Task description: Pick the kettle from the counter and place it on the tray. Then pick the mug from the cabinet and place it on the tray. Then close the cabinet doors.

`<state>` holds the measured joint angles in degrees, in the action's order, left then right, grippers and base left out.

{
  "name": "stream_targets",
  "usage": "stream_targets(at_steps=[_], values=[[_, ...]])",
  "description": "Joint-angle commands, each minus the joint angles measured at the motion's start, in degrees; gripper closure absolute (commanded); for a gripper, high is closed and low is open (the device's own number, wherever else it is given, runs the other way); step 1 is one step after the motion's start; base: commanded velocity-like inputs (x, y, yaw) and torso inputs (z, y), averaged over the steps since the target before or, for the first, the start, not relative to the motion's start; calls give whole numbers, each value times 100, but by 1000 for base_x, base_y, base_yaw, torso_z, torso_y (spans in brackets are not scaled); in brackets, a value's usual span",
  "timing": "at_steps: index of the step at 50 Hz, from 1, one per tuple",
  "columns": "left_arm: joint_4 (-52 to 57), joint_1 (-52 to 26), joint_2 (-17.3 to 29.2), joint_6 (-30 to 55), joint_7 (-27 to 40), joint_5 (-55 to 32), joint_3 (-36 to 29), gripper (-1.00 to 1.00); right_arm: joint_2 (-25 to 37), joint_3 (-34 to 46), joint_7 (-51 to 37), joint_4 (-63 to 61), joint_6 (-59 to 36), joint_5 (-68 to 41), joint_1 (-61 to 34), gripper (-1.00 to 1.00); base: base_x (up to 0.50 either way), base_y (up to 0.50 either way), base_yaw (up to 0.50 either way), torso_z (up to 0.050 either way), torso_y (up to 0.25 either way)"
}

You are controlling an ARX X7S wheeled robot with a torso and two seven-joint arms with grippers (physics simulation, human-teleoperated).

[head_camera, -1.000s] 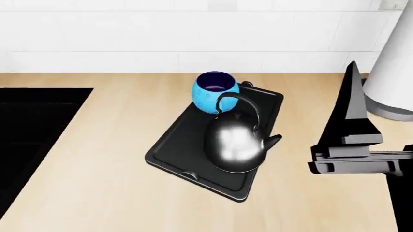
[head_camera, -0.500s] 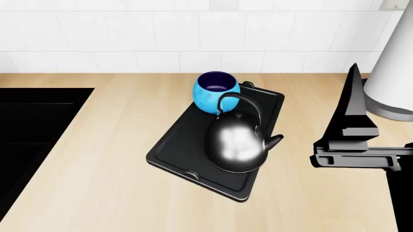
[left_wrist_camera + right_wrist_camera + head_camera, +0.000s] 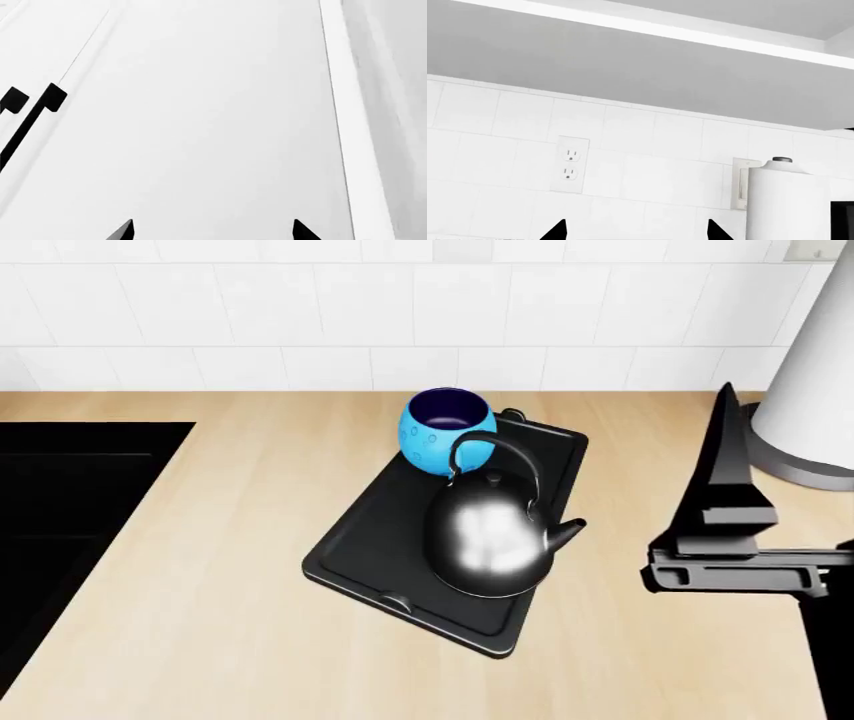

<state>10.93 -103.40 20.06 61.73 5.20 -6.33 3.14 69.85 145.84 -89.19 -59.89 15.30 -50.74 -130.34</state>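
Observation:
The dark shiny kettle point(image 3: 491, 543) stands on the black tray point(image 3: 363, 540), spout towards the right. Just behind it, at the tray's far end, the blue mug point(image 3: 445, 430) sits upright. The tray lies on the beige counter point(image 3: 240, 620). To the right of the tray and apart from it, my right gripper point(image 3: 727, 465) points up; in the right wrist view it point(image 3: 636, 232) is open and empty. My left gripper point(image 3: 212, 232) is open and empty in front of a white cabinet door point(image 3: 200, 125) with black handles point(image 3: 30, 120). It is outside the head view.
The black stovetop point(image 3: 67, 520) fills the left of the counter. A white paper towel roll point(image 3: 814, 390) stands at the back right, close behind my right gripper. The right wrist view shows the tiled wall with an outlet point(image 3: 570, 165) and the cabinet underside point(image 3: 627, 65).
The head view stayed where it was, showing as much of the tiled wall as before. My right gripper shifted only slightly. Kettle, mug and tray stayed where they were.

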Motion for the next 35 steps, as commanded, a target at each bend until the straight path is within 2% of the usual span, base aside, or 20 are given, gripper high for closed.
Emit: stream_targets(at_steps=[1,10,20,26,35], values=[[-1080,-2357,-991,51,-473,919,-712,-100,-39,644,-4,-9,251,134,-458,-100,0,0,0,0,0],[-1273,-2630,-1249,71,-551,721,-687,-100,9,569,-5,-10,248,145,-462,-100,0,0,0,0,3],[-2036,-2855,-1852,-301,-632,197,-397,-100,84,563,-66,-10,148,121,-462,-100,0,0,0,2,6],[-2622,-2982,-1988,-604,-82,-849,-343,-100,131,592,-62,-10,93,174,-462,-100,0,0,0,2,5],[-3025,-2907,-1977,-1076,486,-1951,-826,-100,439,279,-74,-10,-292,52,-461,-100,0,0,0,1,5]])
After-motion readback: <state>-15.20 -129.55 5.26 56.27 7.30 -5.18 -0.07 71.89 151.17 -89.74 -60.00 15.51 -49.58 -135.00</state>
